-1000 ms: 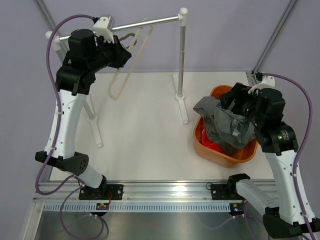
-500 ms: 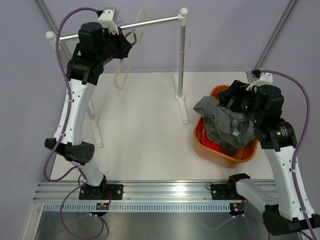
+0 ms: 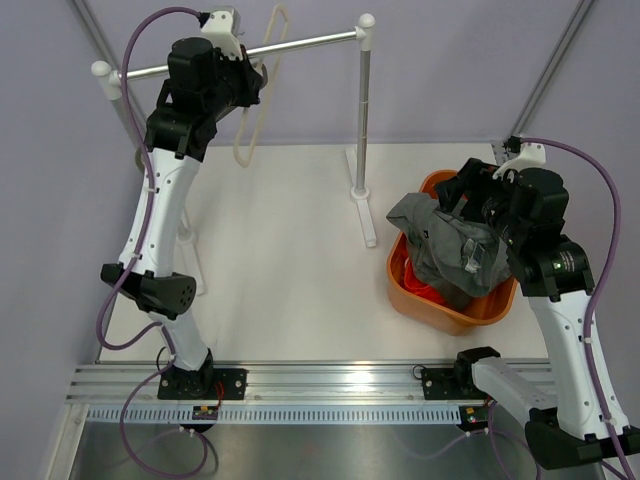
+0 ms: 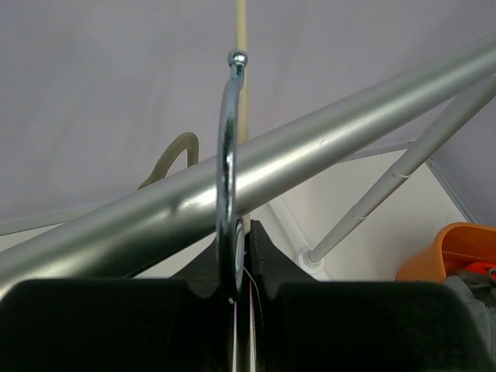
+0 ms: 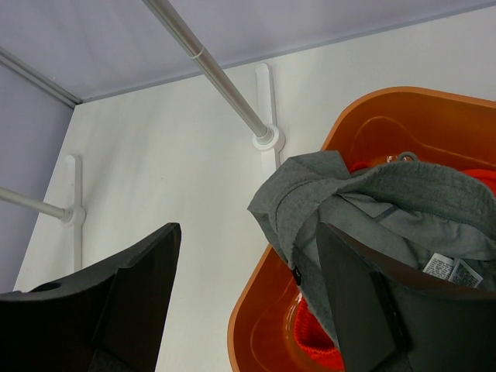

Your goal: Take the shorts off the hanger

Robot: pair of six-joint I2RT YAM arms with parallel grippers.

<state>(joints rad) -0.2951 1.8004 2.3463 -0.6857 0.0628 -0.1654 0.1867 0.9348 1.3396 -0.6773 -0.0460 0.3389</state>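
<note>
The left gripper (image 4: 236,236) is clamped on the hanger hook (image 4: 227,155), which loops over the rail (image 4: 325,147) just above its fingers, while the right gripper (image 5: 248,232) hangs wide open, the grey shorts (image 5: 372,194) heaped beneath its right finger over the orange-red shorts (image 5: 318,349) in the orange tub (image 5: 403,124).

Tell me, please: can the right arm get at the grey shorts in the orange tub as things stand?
Probably yes. The right hand hangs open just over the grey shorts, which lie heaped on top in the orange tub, and nothing stands between them.
</note>
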